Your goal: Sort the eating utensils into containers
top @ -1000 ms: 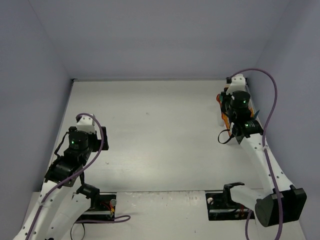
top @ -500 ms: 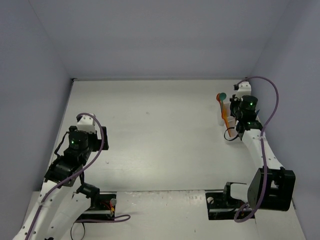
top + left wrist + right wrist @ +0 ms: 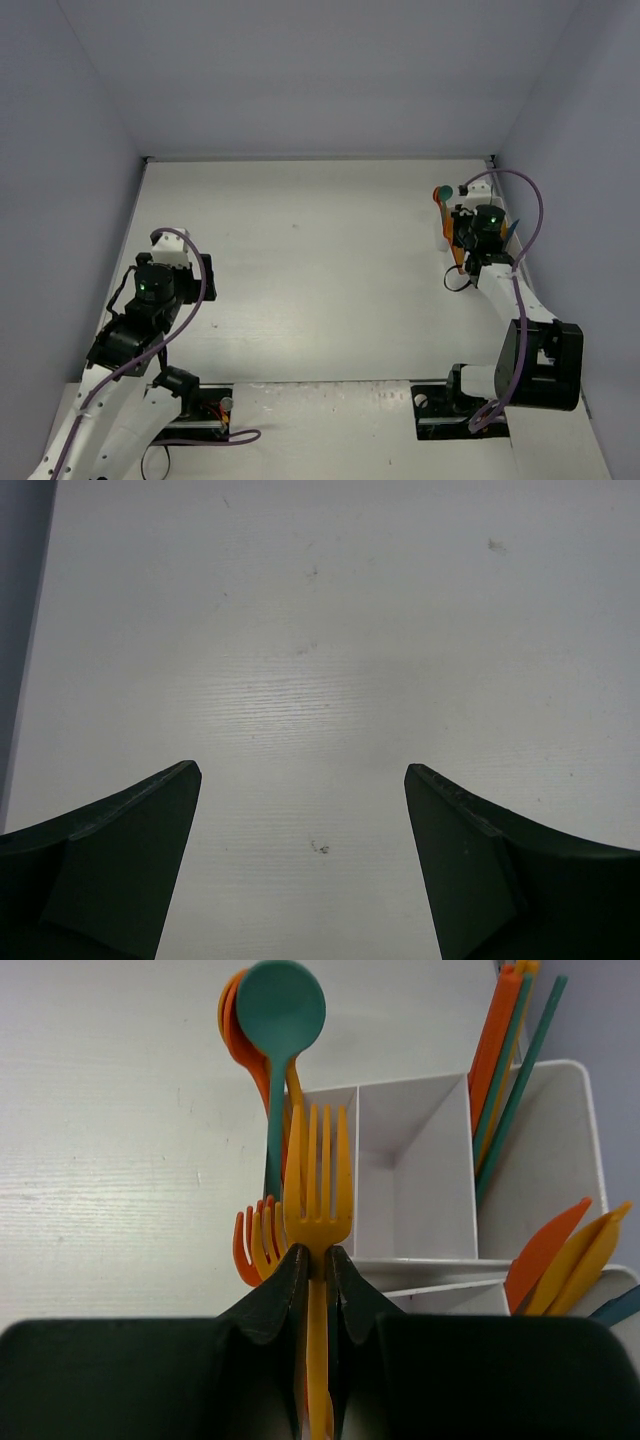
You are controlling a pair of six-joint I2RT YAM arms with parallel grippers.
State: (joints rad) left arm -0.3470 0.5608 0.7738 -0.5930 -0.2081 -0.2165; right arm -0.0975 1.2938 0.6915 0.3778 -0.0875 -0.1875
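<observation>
My right gripper (image 3: 317, 1252) is shut on the neck of a yellow fork (image 3: 317, 1175), tines pointing away, held just above the near left corner of the white containers (image 3: 430, 1160). Other forks (image 3: 250, 1245), orange and yellow, stand in the near left compartment. A teal spoon (image 3: 282, 1005) and orange spoons (image 3: 235, 1030) stick out behind them. Orange and teal knives (image 3: 500, 1050) lean in the far right compartment, and more knives (image 3: 560, 1255) sit at the near right. From above, the right gripper (image 3: 465, 238) hangs over the containers (image 3: 442, 236) beside the teal spoon (image 3: 443, 192). My left gripper (image 3: 302, 770) is open over bare table.
The containers stand close to the right wall (image 3: 560, 200). The left arm (image 3: 150, 290) rests near the left wall. A purple cable (image 3: 530, 215) loops over the right wrist. The white table (image 3: 320, 260) spreads between the two arms.
The right arm's elbow drew in toward the table and its wrist shifted over the containers, uncovering the teal spoon in the top view. The left arm stayed still.
</observation>
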